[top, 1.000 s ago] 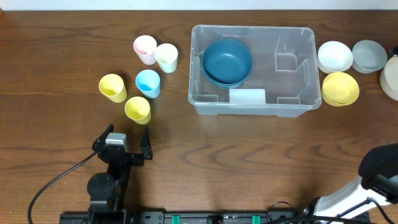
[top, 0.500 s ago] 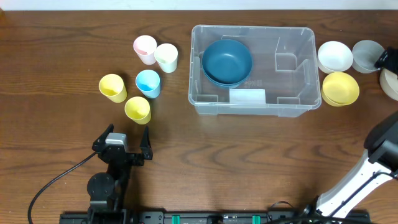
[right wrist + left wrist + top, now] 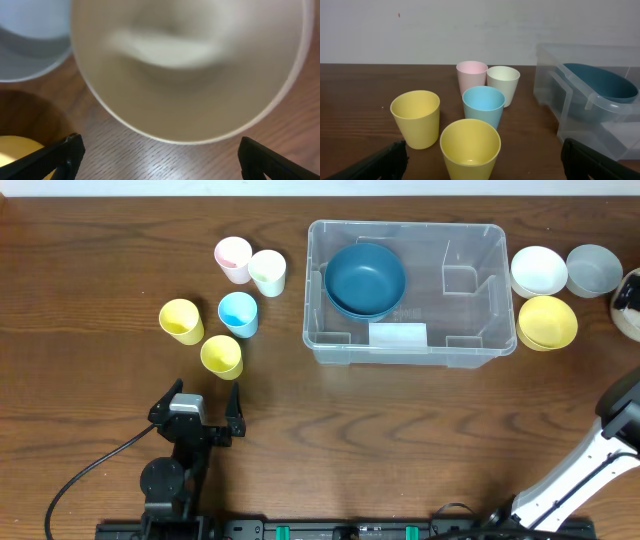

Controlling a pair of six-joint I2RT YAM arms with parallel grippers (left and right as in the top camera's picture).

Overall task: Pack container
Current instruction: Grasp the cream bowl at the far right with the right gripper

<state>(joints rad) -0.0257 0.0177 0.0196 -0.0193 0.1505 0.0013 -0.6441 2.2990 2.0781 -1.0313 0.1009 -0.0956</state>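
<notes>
- The large clear rectangular plastic bin with rounded corners [image 3: 462, 242] sits on the brown wooden table [image 3: 400, 440], right of centre. A deep teal-blue round bowl [image 3: 365, 278] lies in its left half, and the right half is bare.
- I judge the bin light and fairly stiff, with thin walls that would flex under a squeeze. Its smooth plastic is likely slippery for narrow fingers.
- If it has to be moved, the rolled top rim looks the soundest hold, ideally at a short end. The moulded inner ledges give little to pinch.
- A white rectangular label [image 3: 397, 335] sits on the near long wall. It seems blank, though it is too small overhead to be sure, and no brand or writing can be read anywhere.
- The left gripper [image 3: 204, 397] rests near the table's front edge with its fingers spread wide and nothing between them. It faces five small plastic cups: pink [image 3: 472, 75], pale cream-green [image 3: 503, 84], sky blue [image 3: 483, 105] and two yellow [image 3: 415, 117].
- The right gripper [image 3: 160, 155] hangs at the far right over a wide cream-coloured bowl [image 3: 190, 65]. Its fingertips are apart and not closed on the rim.
- White [image 3: 538, 270], grey [image 3: 594, 268] and yellow [image 3: 546, 322] bowls wait just beside the bin's right end.
</notes>
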